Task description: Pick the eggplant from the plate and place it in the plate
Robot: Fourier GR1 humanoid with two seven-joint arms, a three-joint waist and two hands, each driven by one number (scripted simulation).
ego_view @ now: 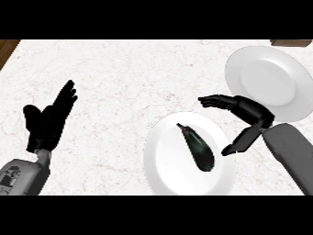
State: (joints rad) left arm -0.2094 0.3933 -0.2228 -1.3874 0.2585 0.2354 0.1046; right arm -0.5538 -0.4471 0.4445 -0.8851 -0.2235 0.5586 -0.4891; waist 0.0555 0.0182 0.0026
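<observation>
Eggplant (198, 148): dark, slender, lying on the near plate (165, 176) right of its centre, untouched. Long axis runs from about 11 o'clock, where the thin stem end points, to about 5 o'clock, where the fatter rounded end lies. Judged light, fairly stiff, and glossy, so likely to slip; the thick middle, taken across the axis, looks the best hold. Right hand (248, 118), just beside the near plate at 3 o'clock, hangs with fingers and thumb curled but spread apart around nothing. Left hand (49, 120), well apart at 9 o'clock, rests with fingers straight. Far plate (272, 82), at 1 o'clock, lies beyond the right hand.
</observation>
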